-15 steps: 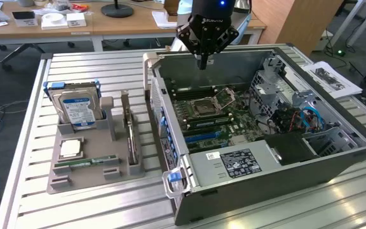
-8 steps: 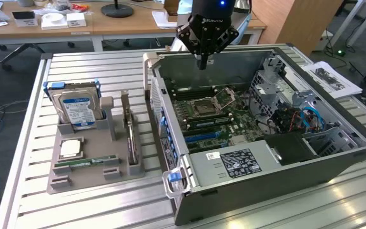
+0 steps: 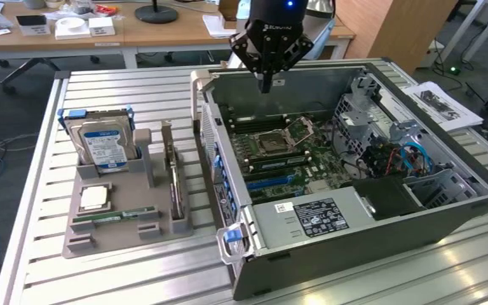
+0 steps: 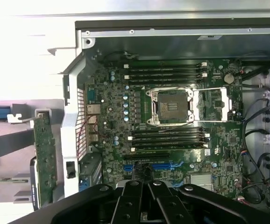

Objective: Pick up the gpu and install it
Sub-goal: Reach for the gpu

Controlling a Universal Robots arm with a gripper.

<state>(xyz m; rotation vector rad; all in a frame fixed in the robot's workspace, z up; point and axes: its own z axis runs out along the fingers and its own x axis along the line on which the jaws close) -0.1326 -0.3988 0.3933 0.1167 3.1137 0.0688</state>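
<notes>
The gripper (image 3: pixel 265 88) hangs over the far side of the open computer case (image 3: pixel 354 254), its two black fingers pressed tight together with nothing between them. From the wrist view it looks straight down onto the green motherboard (image 4: pixel 125 121), with the fingertips over the area near the blue slots (image 4: pixel 165 165), and the empty CPU socket (image 4: pixel 172 106) sits in the middle of the board with its metal frame flipped open. The gpu (image 3: pixel 173 181) is well apart from the gripper, outside the case: it stands on its long edge in a slot of the grey holder (image 3: pixel 108 238), just beside the case wall on the exterior view's left. In the same holder a hard drive (image 3: pixel 107 147) with a blue-white label leans upright, and a narrow green RAM stick (image 3: pixel 112 217) lies near the front. Everything rests on a slatted metal table (image 3: pixel 125 89).
</notes>
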